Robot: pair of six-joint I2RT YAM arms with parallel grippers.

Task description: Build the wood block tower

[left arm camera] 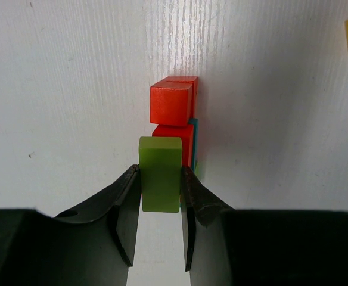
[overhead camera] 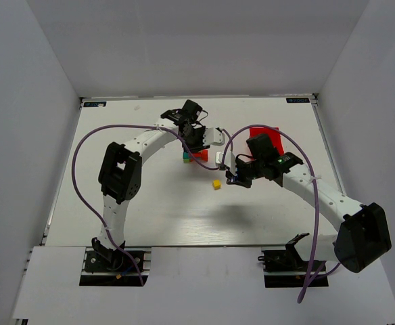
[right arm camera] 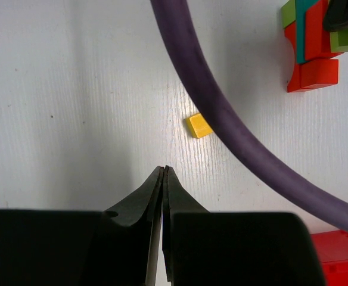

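Tower (left arm camera: 173, 106) well inside table (overhead camera: 150, 223) edges | left gripper (left arm camera: 160, 174) grasping lime block (left arm camera: 160, 159) | right gripper (right arm camera: 164, 169) clenched, empty

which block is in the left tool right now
The lime green block: it alone is pinched in the left tool. The red blocks sit stacked and ungripped, and the yellow cube lies loose, apart from them.
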